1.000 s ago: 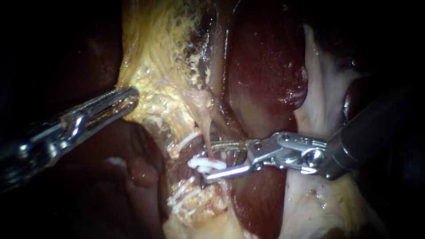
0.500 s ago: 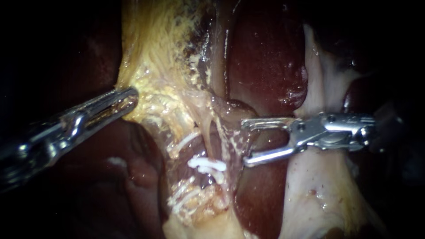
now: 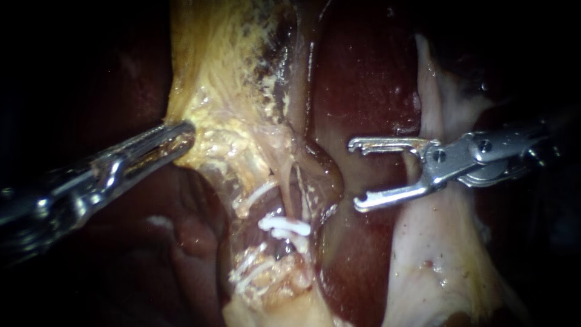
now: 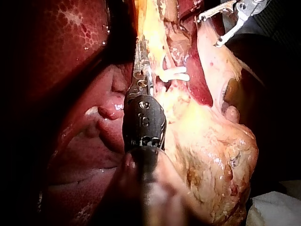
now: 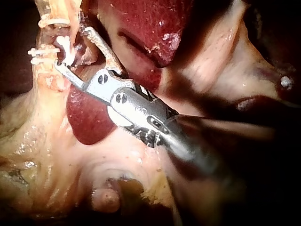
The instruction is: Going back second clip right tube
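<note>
Withdrawn clear of clip [image 3: 284, 226]: right instrument [image 3: 355, 174], jaws spread | left instrument [image 3: 183, 135] jaws pinching yellow tissue [image 3: 209, 103] edge

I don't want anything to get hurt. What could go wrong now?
The right instrument is open, with hooked ends bare beside the liver; a careless move might scratch it or snag the white clip. The left instrument grips the yellowish tissue taut; if it slipped or tugged harder, the thin tube carrying the clip might tear.
</note>
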